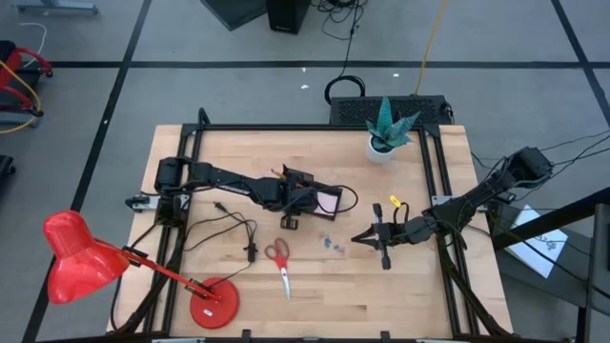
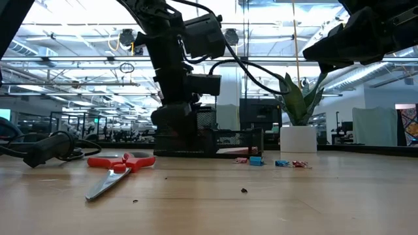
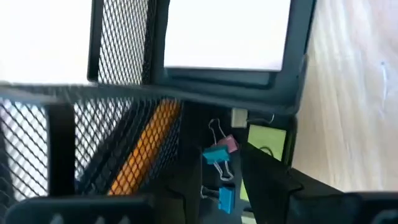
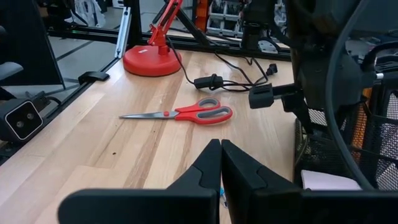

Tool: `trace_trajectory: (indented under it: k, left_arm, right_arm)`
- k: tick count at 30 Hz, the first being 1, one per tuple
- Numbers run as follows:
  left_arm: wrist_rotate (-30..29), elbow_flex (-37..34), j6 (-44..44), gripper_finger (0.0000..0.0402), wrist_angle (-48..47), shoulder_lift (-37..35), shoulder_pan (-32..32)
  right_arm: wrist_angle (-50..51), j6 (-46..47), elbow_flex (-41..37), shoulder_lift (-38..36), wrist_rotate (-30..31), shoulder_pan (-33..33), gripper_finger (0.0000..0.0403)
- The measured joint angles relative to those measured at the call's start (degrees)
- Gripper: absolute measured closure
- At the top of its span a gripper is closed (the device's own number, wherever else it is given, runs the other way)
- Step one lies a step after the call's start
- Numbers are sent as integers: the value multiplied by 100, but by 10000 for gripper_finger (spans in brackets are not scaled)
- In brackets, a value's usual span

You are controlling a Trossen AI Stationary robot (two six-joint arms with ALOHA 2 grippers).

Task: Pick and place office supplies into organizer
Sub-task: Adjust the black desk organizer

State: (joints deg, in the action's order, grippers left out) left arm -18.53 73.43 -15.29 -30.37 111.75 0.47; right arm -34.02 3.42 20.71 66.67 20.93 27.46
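Observation:
The black mesh organizer stands at the table's middle, with a pink pad in its flat part. My left gripper hangs over it, pointing steeply down, its fingers apart. The left wrist view looks into a compartment that holds blue clips, with an orange pencil in the mesh one beside it. Red-handled scissors lie flat on the near side of the organizer. Small clips lie on the wood. My right gripper is shut and holds nothing, right of the clips.
A red desk lamp leans over the near left corner on its round base. Black cables run across the wood left of the scissors. A white plant pot stands at the far edge, right of the middle.

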Motion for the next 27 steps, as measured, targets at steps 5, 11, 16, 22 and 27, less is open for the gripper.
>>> trace_trajectory:
  k: [5,11,16,22,27]
  left_arm:
    - [-165,105,-134,278,13,-137,-160]
    - [-886,169,-247,277,-125,-366,-436]
    - [-1509,163,-501,277,-224,-808,-726]
    - [-2410,175,-699,289,-368,-1713,-987]
    - [-3005,-184,-281,343,-452,-2792,-580]
  right_arm:
    - [14,-2,-4,0,0,0,399]
    - [3,-2,-4,0,1,0,399]
    - [-5,4,-4,-2,1,-2,399]
    - [15,40,-14,0,0,-2,399]
    - [13,63,-15,0,-14,0,399]
